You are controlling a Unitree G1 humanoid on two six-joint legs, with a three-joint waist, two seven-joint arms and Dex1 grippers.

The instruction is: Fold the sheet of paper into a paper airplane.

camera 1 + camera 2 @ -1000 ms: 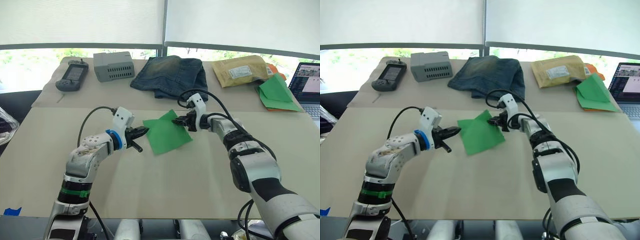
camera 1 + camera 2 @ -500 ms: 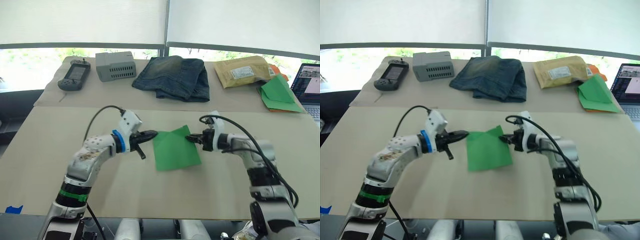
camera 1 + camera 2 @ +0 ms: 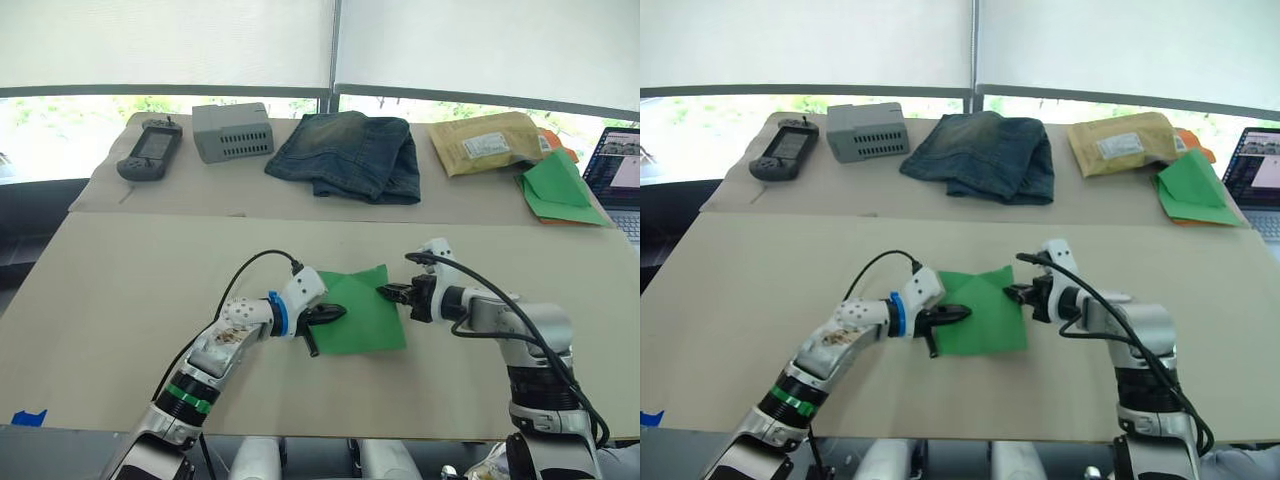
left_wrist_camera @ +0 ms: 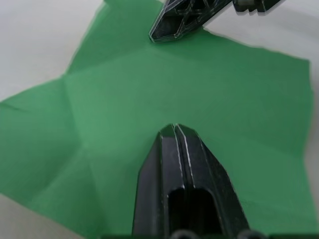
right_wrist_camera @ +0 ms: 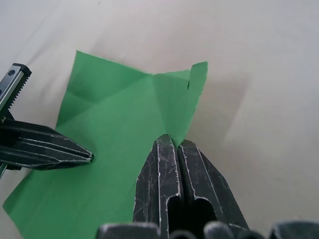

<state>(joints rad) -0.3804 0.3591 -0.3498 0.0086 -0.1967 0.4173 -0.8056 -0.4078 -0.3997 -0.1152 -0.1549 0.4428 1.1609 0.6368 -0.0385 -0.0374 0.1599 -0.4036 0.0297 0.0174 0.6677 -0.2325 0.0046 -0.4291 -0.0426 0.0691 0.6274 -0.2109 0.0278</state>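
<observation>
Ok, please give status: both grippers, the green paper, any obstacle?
Right gripper shut on the thin bright green paper sheet's edge. Left gripper shut, tips over the sheet. Sheet creased, lying on the beige table. No obstacle nearby.

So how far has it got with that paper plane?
Early days. The sheet of paper lies nearly flat on the table, showing only crease lines, with one corner curling up. In hand: the right gripper is shut on the paper's edge, and the left gripper, fingers closed, is over the sheet's left side. Left: all the real folds; no pointed plane shape is there yet.
</observation>
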